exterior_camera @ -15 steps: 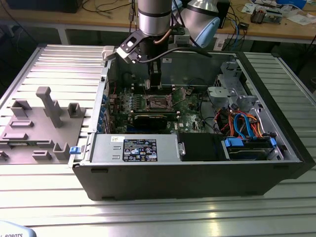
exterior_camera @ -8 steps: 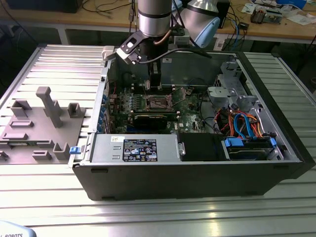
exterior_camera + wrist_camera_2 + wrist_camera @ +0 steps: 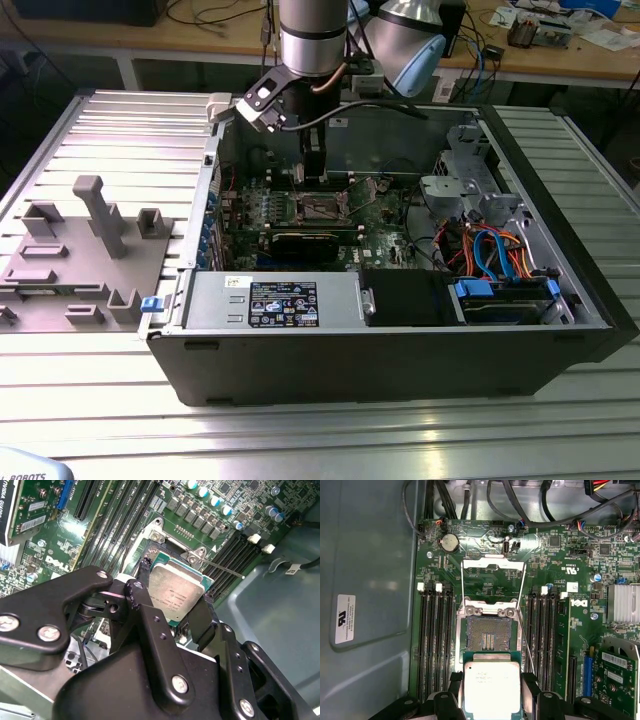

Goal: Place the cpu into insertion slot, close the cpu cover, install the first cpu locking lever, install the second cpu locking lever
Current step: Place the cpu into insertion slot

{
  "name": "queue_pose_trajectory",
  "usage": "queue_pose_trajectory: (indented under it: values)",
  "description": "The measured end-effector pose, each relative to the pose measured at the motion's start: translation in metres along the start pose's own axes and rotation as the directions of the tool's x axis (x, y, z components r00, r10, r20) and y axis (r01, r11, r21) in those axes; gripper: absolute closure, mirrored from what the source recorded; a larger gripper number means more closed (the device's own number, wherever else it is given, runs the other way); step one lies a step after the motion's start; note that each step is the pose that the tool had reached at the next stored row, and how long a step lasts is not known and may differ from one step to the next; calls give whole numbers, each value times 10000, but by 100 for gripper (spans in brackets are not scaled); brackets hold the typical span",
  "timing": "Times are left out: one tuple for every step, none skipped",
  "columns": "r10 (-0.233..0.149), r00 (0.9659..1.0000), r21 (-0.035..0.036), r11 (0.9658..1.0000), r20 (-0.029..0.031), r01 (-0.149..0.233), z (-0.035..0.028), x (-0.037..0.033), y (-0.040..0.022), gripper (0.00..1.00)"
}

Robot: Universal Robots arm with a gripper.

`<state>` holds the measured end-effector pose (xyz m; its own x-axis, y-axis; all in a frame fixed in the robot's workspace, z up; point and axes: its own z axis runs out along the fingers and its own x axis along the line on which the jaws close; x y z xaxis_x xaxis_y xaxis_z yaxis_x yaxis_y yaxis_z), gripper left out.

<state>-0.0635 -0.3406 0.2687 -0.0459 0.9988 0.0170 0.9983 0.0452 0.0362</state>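
Gripper (image 3: pixel 492 681) clamps cpu (image 3: pixel 491 695) by edges, near socket (image 3: pixel 488 639) – first wrist view adds cpu cover (image 3: pixel 493 564) (flipped open).

One cpu (image 3: pixel 491 695) is pinched between the two fingers (image 3: pixel 530 690) of the one claw (image 3: pixel 492 686), just beside the one open socket (image 3: pixel 488 637). On the socket's side away from the claw lie one cpu cover (image 3: pixel 492 564) and one round coin cell (image 3: pixel 450 543); two banks of memory slots (image 3: pixel 437 640) flank the socket

— Where's the cpu (image 3: pixel 491 695)?
— Clamped in the gripper (image 3: pixel 493 682), at six o'clock from the open insertion slot (image 3: pixel 488 636), overlapping its edge.
— And the cpu cover (image 3: pixel 493 563)?
— Lying open at twelve o'clock of the slot.
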Motion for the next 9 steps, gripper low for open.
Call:
queue_pose_trajectory:
  values:
    - [0, 10000, 0, 10000, 0, 0, 2, 0, 0, 45]
    - [1, 10000, 0, 10000, 0, -1, 5, 0, 0, 45]
    - [1, 10000, 0, 10000, 0, -1, 9, 0, 0, 45]
    - [0, 10000, 1, 10000, 0, 0, 10, 0, 0, 45]
    - [0, 10000, 0, 10000, 0, 0, 13, 0, -1, 45]
    - [0, 10000, 0, 10000, 0, 0, 15, 0, -1, 45]
    - [0, 10000, 0, 10000, 0, 0, 17, 0, -1, 45]
    - [1, 10000, 0, 10000, 0, -1, 19, 0, -1, 45]
    - [0, 10000, 0, 10000, 0, 0, 21, 0, -1, 45]
